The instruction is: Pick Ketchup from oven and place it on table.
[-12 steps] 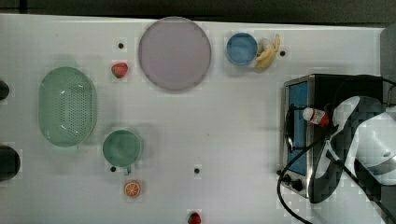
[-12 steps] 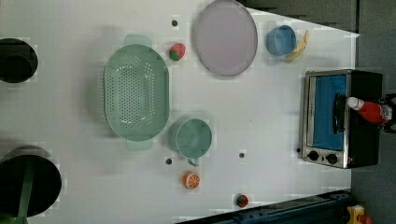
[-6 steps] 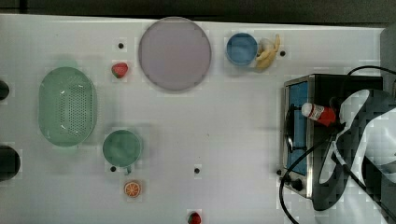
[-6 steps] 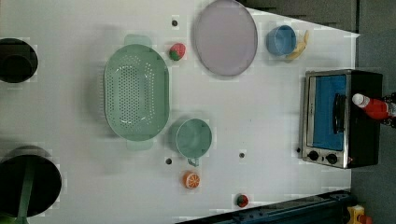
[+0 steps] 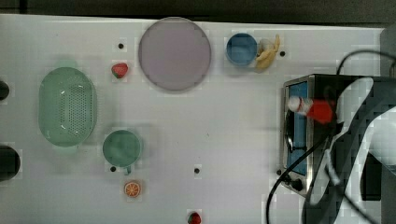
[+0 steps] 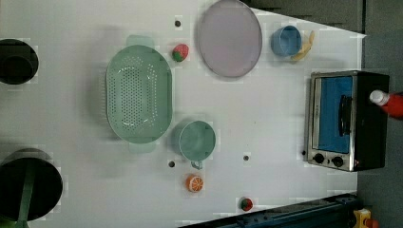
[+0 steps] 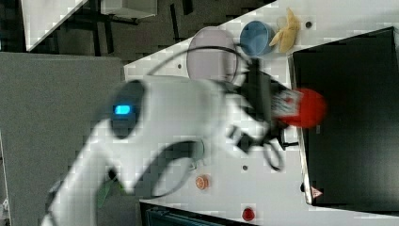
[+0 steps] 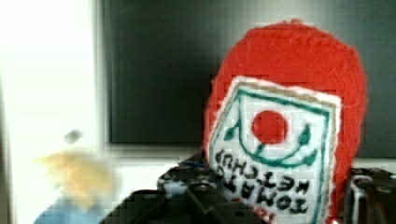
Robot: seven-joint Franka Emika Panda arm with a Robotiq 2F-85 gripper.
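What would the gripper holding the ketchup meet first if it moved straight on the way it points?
Probably the oven: its black top lies just beyond the ketchup in the wrist view, though depth is unclear.

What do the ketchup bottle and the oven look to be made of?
Ketchup bottle: red with a fuzzy, fraying outline and a stitched-looking label, so possibly felt or fabric rather than plastic. Oven: likely metal, with a matte black casing, silver front frame and blue-tinted glass door.

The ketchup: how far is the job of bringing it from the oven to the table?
Done: the ketchup is gripped between the fingers and carried above the oven. In hand: the carry itself. Left: setting it down on the bare white table, where it does not yet stand.
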